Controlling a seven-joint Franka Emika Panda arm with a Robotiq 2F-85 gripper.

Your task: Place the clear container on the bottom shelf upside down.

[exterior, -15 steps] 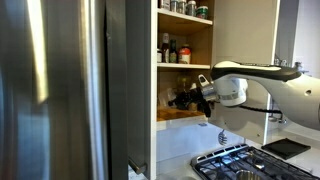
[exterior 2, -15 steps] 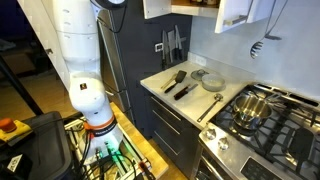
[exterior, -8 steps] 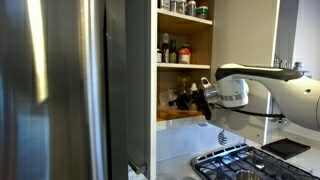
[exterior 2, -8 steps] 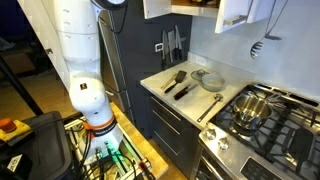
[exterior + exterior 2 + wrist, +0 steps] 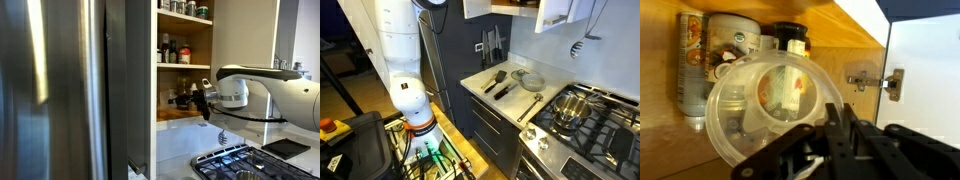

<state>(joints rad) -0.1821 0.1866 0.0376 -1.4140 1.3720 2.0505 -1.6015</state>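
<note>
In the wrist view my gripper (image 5: 838, 108) is shut on the rim of the clear container (image 5: 765, 100), a round see-through tub whose open mouth or base faces the camera. It hangs in front of the wooden back wall of the cabinet. In an exterior view the gripper (image 5: 194, 98) reaches into the open cabinet just above the bottom shelf (image 5: 178, 116). The container is too small and dark to make out there. The other exterior view shows only the arm's base.
Cans and bottles (image 5: 725, 40) stand on the shelf behind the container, and a door hinge (image 5: 880, 82) is to the right. Bottles (image 5: 172, 50) fill the shelf above. A fridge (image 5: 60, 90) stands beside the cabinet. A stove (image 5: 235, 160) and a counter with utensils (image 5: 505, 82) lie below.
The arm has risen very slightly, carrying the gripper no further in over the bottom shelf. The grip is unchanged.
</note>
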